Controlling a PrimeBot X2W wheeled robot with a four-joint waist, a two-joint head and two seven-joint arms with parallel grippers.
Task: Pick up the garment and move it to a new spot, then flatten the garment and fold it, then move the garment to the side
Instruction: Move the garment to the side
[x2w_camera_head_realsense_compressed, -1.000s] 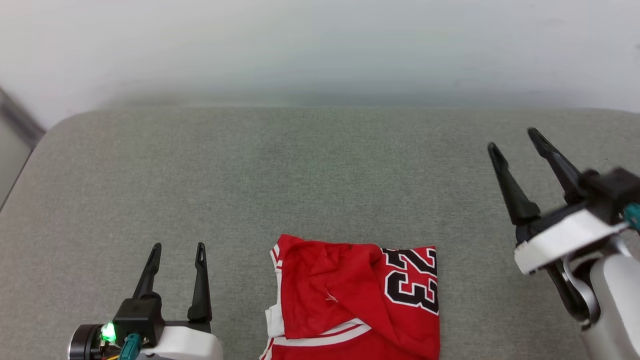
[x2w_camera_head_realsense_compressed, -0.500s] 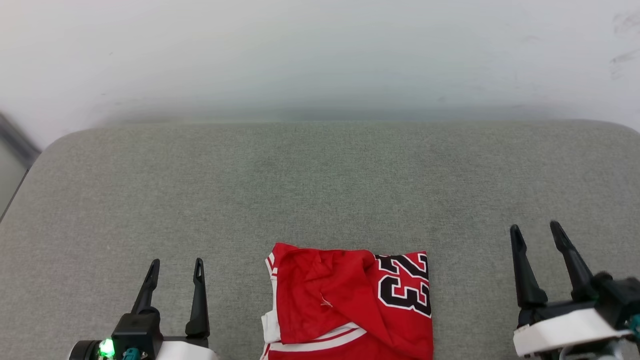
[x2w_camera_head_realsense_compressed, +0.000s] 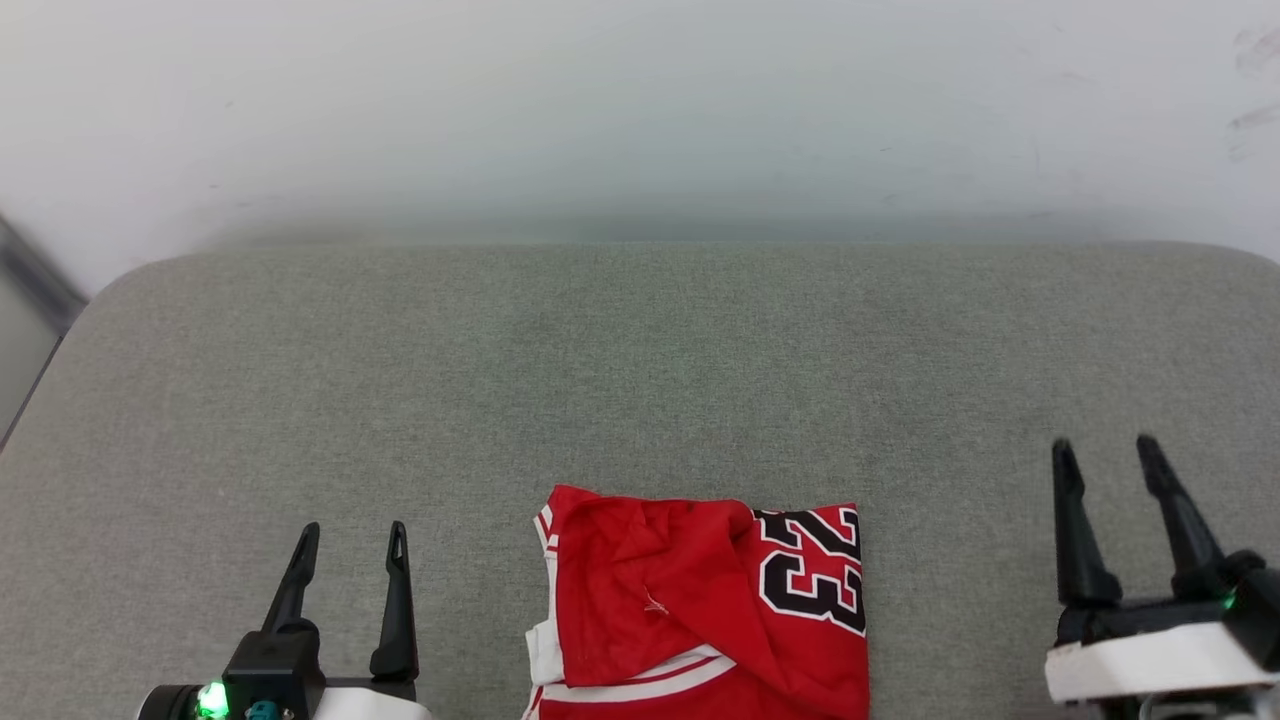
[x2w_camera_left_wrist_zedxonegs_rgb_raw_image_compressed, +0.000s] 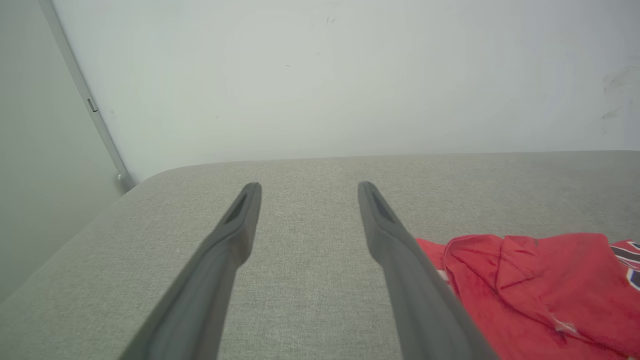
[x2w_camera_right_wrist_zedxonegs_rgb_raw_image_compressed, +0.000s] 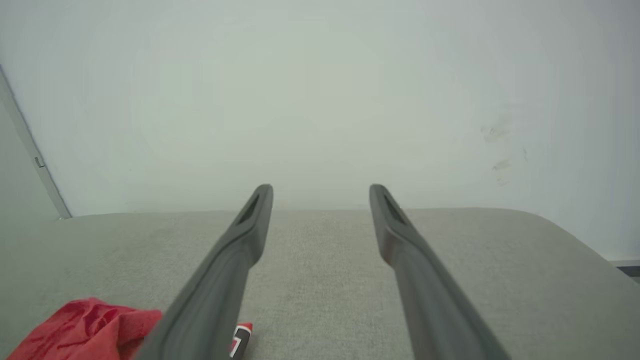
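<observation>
Shirt (x2w_camera_head_realsense_compressed: 705, 605): lying folded on the grey cushion (x2w_camera_head_realsense_compressed: 640, 380), black number print facing up, sitting between the two pairs of fingers and touching neither.
Left gripper (x2w_camera_head_realsense_compressed: 354, 528): fingers standing apart, holding nothing; the shirt's striped edge is lying near, off its right finger.
Right gripper (x2w_camera_head_realsense_compressed: 1105, 444): fingers standing apart, holding nothing; the shirt is lying farther off, to the left of its left finger.
Cushion: stretching bare ahead of both sets of fingertips, reaching the pale wall (x2w_camera_head_realsense_compressed: 640, 100).

Soft cloth garment (x2w_camera_head_realsense_compressed: 700, 600), woven cushion (x2w_camera_head_realsense_compressed: 640, 380)
</observation>
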